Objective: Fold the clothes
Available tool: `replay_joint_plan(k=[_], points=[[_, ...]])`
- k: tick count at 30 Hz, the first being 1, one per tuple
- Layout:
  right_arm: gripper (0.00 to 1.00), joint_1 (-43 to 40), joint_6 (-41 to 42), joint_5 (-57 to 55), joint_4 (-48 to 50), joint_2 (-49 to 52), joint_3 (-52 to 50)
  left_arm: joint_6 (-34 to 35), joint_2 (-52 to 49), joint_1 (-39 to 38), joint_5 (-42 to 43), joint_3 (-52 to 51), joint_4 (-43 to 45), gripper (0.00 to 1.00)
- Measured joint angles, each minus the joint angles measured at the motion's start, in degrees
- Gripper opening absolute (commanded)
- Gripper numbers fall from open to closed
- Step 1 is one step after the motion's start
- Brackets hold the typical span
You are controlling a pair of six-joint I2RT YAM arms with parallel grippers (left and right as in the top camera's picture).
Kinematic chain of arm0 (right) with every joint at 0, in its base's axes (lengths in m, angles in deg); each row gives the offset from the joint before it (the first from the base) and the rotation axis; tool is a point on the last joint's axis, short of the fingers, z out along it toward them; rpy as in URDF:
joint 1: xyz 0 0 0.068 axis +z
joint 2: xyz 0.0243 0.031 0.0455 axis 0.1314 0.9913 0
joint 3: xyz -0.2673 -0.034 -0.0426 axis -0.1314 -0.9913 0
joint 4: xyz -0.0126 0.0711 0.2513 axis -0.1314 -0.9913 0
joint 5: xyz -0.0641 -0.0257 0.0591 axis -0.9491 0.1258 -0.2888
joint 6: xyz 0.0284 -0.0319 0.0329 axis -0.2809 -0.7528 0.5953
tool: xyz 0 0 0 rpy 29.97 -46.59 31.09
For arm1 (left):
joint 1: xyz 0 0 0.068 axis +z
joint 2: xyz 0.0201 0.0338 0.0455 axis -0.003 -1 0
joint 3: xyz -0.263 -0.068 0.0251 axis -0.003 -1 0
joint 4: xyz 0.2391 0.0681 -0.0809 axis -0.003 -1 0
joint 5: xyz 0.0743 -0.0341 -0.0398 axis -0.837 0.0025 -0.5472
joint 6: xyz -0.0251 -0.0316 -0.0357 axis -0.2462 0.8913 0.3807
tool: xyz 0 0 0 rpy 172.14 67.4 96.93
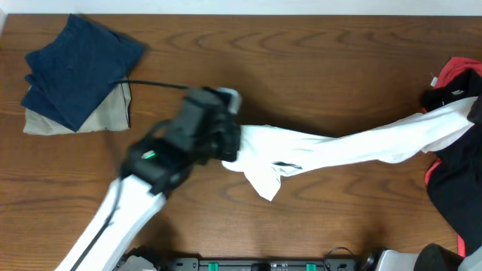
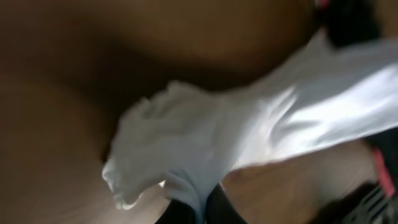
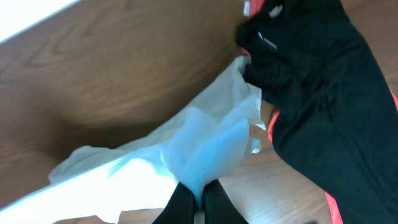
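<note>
The clothes are a white T-shirt [image 1: 354, 147], pulled into a long bunched band across the table from the middle to the right edge. In the overhead view my left gripper [image 1: 230, 147] sits at the band's left end. The left wrist view shows that gripper [image 2: 202, 202] shut on a fold of the white T-shirt [image 2: 205, 130]. My right gripper [image 3: 200, 193] is shut on the other end of the T-shirt [image 3: 205, 143], close to a dark garment. A small dark mark shows on the cloth near the middle; the lettering is otherwise hidden.
A navy folded garment [image 1: 79, 64] lies on a beige folded one [image 1: 113, 113] at the back left. A black garment with red trim [image 1: 452, 181] is heaped at the right edge, and it also shows as the black garment [image 3: 323, 93] beside my right gripper. The wooden table [image 1: 301, 60] is brown.
</note>
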Motion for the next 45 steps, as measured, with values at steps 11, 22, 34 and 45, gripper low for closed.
replay_joint_plan(k=[11,22,34,45], points=[[0.02,0.00,0.02,-1.73,-0.07,0.11,-12.24,0.02,7.85,18.80,8.37,6.23,-7.58,0.06],[0.01,0.00,-0.02,-0.70,-0.07,0.13,-11.37,-4.74,-7.50,21.18,11.19,37.97,-33.14,0.06],[0.01,0.00,-0.13,0.09,-0.02,-0.42,5.99,-7.61,-11.61,22.27,3.50,65.88,-41.07,0.06],[0.02,-0.46,0.98,0.09,3.23,-2.51,20.46,-7.48,-9.18,27.12,2.05,73.50,-36.96,0.06]])
